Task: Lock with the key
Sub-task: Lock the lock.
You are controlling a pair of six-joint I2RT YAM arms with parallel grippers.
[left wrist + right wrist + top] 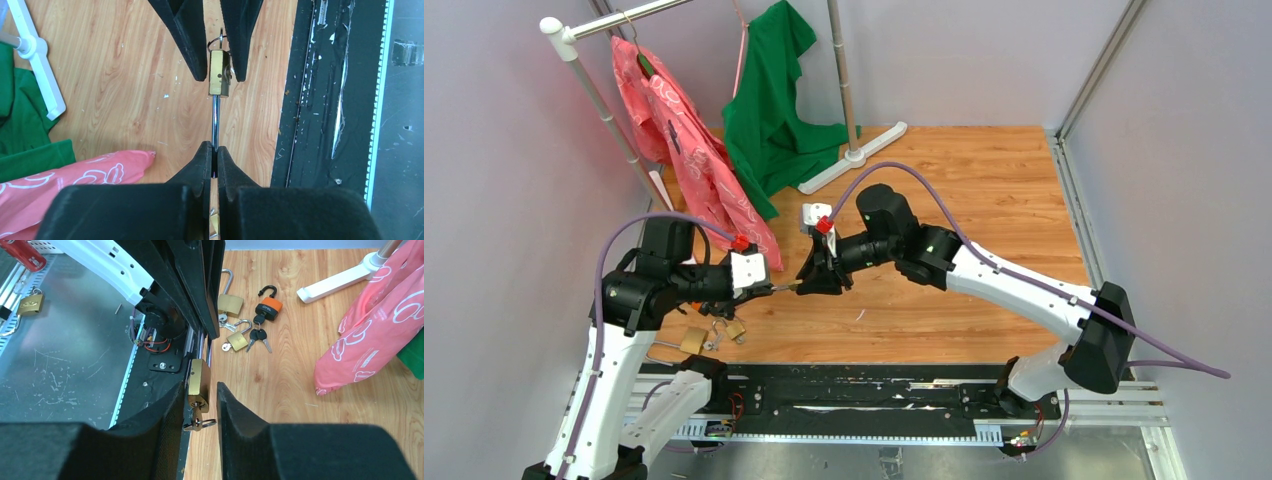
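Brass padlock (219, 73) hung in mid-air, its shackle (215, 120) pinched in the fully shut left tool (214, 155). At 12 o'clock the right tool (219, 50) straddled the body, part open, grip unclear; an off-centre squeeze risked twisting the shackle free or knocking the key (199, 424) out.

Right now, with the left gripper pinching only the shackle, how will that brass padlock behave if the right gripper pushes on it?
The brass padlock looks solid metal, so probably heavy for its size. Held by its thin shackle alone in the left gripper, it may pivot or slip. Its smooth faces may slide between the right gripper fingers.
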